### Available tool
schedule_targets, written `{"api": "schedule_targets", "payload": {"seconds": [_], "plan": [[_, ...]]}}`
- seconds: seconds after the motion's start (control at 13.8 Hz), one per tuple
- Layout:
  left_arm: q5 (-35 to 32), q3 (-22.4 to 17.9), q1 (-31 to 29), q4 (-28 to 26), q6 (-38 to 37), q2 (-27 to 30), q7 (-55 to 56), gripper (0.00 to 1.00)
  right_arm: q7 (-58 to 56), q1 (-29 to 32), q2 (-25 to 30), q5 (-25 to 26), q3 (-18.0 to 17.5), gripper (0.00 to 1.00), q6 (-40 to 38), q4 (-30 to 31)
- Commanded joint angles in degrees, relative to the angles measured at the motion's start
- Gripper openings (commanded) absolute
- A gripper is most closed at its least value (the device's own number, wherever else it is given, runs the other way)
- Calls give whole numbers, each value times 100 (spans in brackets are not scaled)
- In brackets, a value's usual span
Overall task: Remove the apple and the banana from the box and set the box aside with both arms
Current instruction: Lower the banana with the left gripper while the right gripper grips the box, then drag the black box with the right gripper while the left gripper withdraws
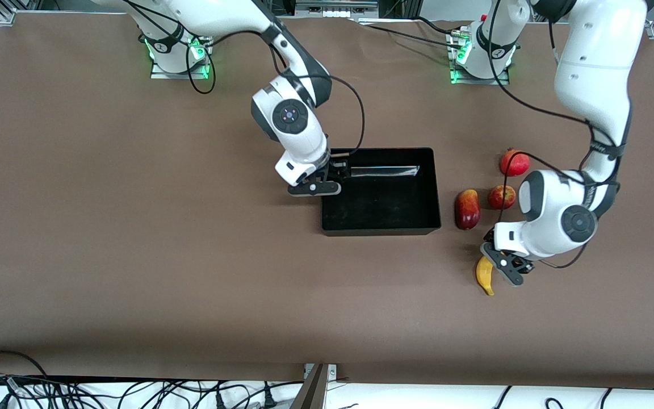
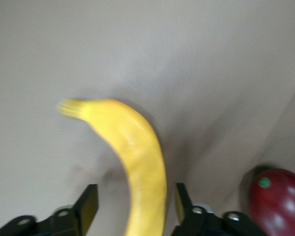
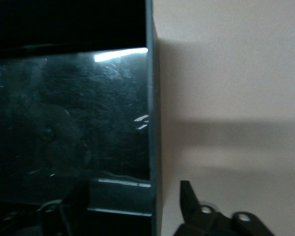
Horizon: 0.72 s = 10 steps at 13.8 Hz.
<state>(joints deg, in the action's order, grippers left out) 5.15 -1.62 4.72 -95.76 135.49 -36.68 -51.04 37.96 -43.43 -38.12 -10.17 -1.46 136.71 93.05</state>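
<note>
The yellow banana point(image 1: 485, 275) lies on the table near the left arm's end. My left gripper point(image 1: 500, 263) is above it, clear of its stem end. In the left wrist view the banana point(image 2: 132, 142) runs between the open fingers point(image 2: 88, 204) with a gap on each side; the gripper point(image 2: 135, 204) is open. The small red apple point(image 1: 501, 196) sits farther from the front camera. The black tray point(image 1: 381, 230) is at mid-table. My right gripper point(image 1: 321, 184) is open astride the tray's end wall point(image 3: 151, 98), one finger point(image 3: 187, 196) outside and one inside; its midpoint point(image 3: 135, 199) is at the wall.
A dark-red oblong fruit point(image 1: 467, 209) lies between the tray and the apple and shows in the left wrist view point(image 2: 278, 201). A red pomegranate point(image 1: 514, 162) lies beside the apple, farther from the front camera. Brown table cover all round.
</note>
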Motion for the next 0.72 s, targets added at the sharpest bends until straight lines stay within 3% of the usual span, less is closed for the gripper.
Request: {"api": "schedule_targets", "payload": {"seconds": [0.0, 0.14, 0.29, 0.51, 0.65], "plan": [[-102, -49, 38, -732, -442, 1493, -20, 100, 45, -87, -187, 24, 76, 0, -39, -147], [-102, -49, 29, -787, -1161, 2284, 145, 100, 27, -87, -178, 24, 85, 0, -83, -129], [-111, -75, -32, -787, -2082, 3040, 1177, 100, -16, -34, -73, 33, 155, 0, -266, -103], [-337, -242, -33, -717, -3306, 3807, 2998, 100, -209, -34, 453, 50, 873, 0, -1362, -76], [-549, -243, -33, -690, -3913, 4167, 3957, 100, -1083, 10, 761, 15, 1462, 0, -1734, 46]]}}
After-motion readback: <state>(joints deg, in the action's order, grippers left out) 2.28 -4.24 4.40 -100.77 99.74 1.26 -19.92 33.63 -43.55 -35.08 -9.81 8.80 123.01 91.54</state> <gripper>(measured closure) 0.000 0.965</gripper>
